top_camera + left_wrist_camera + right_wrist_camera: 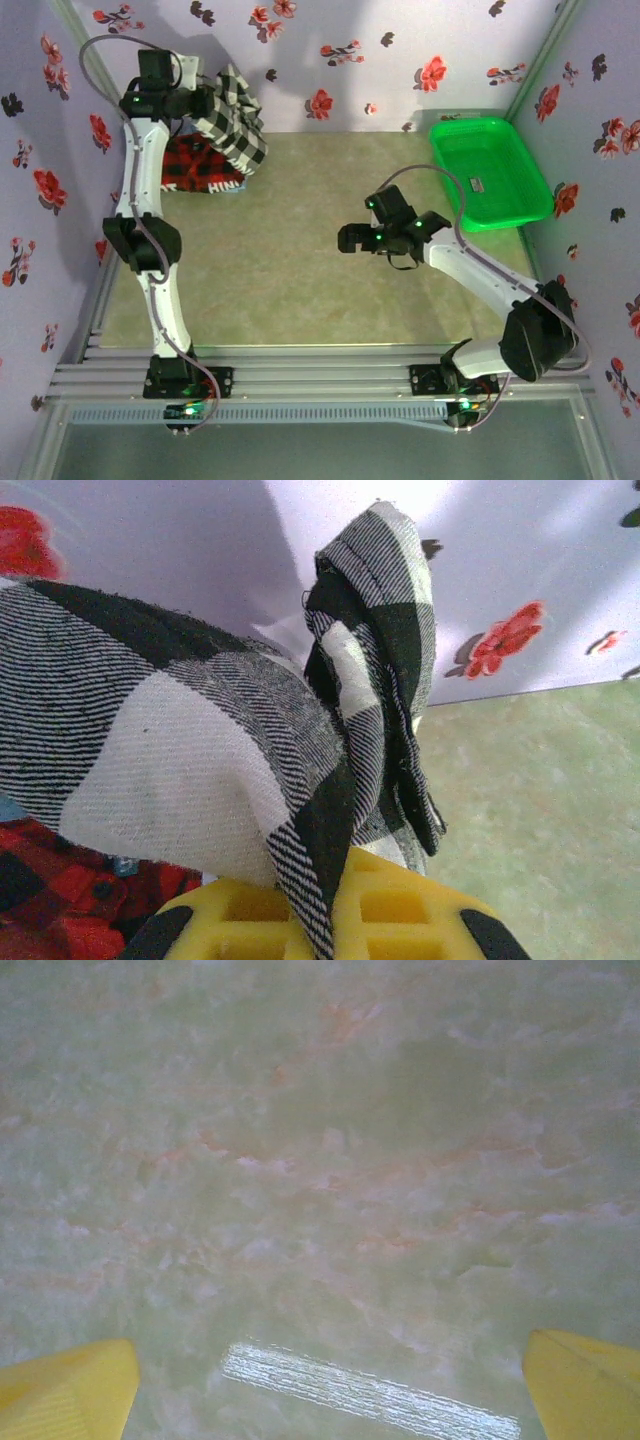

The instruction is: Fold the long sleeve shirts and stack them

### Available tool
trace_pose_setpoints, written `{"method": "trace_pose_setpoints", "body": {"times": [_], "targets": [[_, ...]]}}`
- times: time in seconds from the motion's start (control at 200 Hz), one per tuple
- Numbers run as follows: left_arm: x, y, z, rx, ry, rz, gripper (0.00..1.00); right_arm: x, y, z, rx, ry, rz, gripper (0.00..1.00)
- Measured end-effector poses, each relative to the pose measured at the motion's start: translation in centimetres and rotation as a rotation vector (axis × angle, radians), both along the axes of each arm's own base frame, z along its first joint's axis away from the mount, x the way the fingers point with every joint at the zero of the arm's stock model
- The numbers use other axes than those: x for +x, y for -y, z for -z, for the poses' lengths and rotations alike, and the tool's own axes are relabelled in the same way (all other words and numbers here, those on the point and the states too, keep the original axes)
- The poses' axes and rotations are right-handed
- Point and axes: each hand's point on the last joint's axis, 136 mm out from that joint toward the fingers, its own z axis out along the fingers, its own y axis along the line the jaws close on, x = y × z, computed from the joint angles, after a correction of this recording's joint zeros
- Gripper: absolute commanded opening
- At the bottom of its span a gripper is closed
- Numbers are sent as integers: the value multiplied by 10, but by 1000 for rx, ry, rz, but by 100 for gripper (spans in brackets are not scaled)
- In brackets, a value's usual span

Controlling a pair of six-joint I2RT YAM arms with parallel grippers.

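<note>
1. The black-and-white checked shirt [238, 125] hangs bunched in the air at the far left corner of the table [300, 270], close to the back wall. In the left wrist view its folds [180, 770] drape down in front of the camera, with 1 seamed edge standing upright
2. The left gripper [200, 103] is clenched on this shirt. The cloth runs down between its yellow fingers [400, 915] at the bottom of the wrist view
3. The red-and-black plaid shirt [195, 172] lies on the table below the checked one, with white lettering along its near edge. From above, the checked cloth overlaps its right part, though it is hard to tell whether the 2 shirts touch. A patch of red plaid [60, 905] shows at the lower left of the left wrist view
4. The right gripper [350, 238] hangs over the bare table right of centre, well apart from both shirts. Its jaws are spread wide with nothing between them, and the 2 yellow fingertips [70, 1390] sit at the bottom corners of the right wrist view, over the mottled green surface
5. A green basket [445, 135] sits at the far right corner, with a small label inside
6. Lilac walls [330, 75] printed with red and dark flowers enclose the table on 3 sides
</note>
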Motion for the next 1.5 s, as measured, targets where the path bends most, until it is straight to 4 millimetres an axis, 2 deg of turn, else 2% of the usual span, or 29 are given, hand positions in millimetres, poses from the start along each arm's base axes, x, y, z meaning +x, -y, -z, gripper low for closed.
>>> {"method": "trace_pose_setpoints", "body": {"times": [0.2,0.42,0.53,0.68,0.735,0.815,0.845,0.925,0.955,1.14,1.19,1.215,1.28,1.41,1.5], "targets": [[11,-34,19,13,-18,-67,0,2,-4,6,5,-18,-5,99],[19,-67,69,78,-101,-148,1,4,-11,17,21,-57,3,99],[19,-88,85,121,-130,-201,1,4,-13,19,26,-70,4,99],[18,-119,94,152,-141,-267,5,7,-17,12,44,-63,6,99],[17,-130,99,157,-150,-288,11,8,-18,11,49,-61,5,99],[17,-145,111,170,-166,-319,13,9,-19,9,52,-60,7,99],[17,-150,116,177,-171,-330,19,9,-19,9,52,-61,7,99],[17,-158,132,194,-195,-344,48,9,-20,11,50,-72,9,99],[18,-160,137,199,-201,-349,56,9,-21,12,50,-77,8,99],[21,-171,159,212,-233,-405,87,13,-27,7,50,-83,-1,99],[21,-173,159,216,-231,-417,91,13,-28,5,51,-81,-4,99],[21,-175,158,213,-229,-429,96,12,-29,5,52,-80,-6,99],[23,-178,154,210,-218,-459,99,10,-29,4,50,-82,-9,99],[23,-182,143,187,-198,-506,100,6,-25,-4,48,-73,-8,99],[20,-182,120,158,-164,-537,100,3,-18,-18,45,-36,-7,99]]}}
